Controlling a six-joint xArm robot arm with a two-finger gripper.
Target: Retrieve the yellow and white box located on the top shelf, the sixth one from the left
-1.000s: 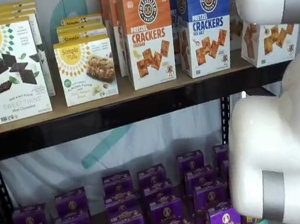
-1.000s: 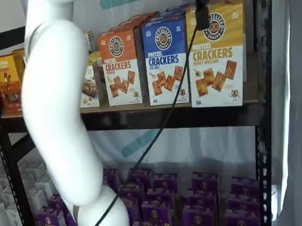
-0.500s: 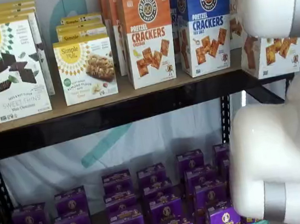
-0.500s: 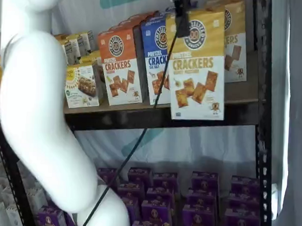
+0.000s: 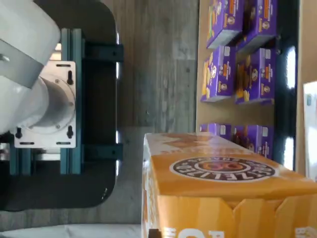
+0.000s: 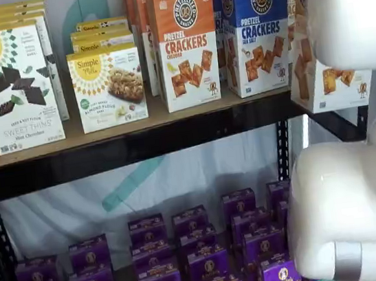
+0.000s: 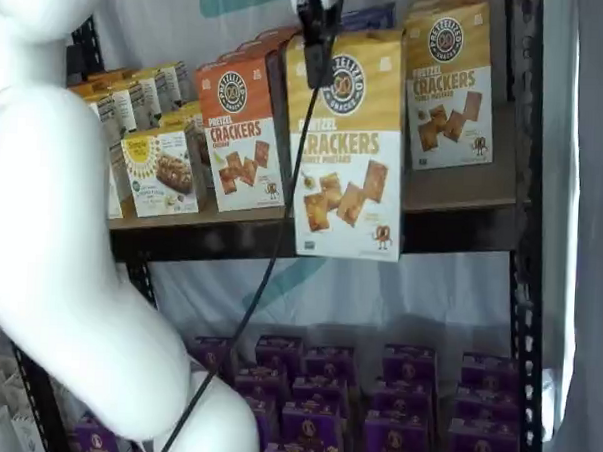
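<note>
The gripper [image 7: 317, 32] hangs from the top edge in a shelf view, its black fingers closed on the upper part of the yellow box [image 7: 351, 148], with a cable [image 7: 269, 275] trailing down toward 7 o'clock. The box hangs in the air in front of the top shelf [image 7: 452, 228], clear of the shelf board, its lower edge level with the dark front rail. It is slightly tilted, front face showing the round logo and cracker pictures. Behind it at 10 o'clock stands the orange box [image 7: 239, 133]; at 2 o'clock a second yellow box [image 7: 450, 87] stands on the shelf. In the other shelf view the held box [image 6: 326, 84] shows only in part at the right, below the white arm [image 6: 360, 180], just beside the blue box [image 6: 257, 31] at its 9 o'clock. Further left on that shelf stand the orange box [image 6: 184, 44] and two Simple Mills boxes [image 6: 107, 87]. Purple boxes [image 6: 207, 256] fill the lower shelf in both shelf views. The wrist view shows the held box's top [image 5: 223, 173] close up, with purple boxes [image 5: 237, 74] and a grey floor [image 5: 156, 74] beyond it.
</note>
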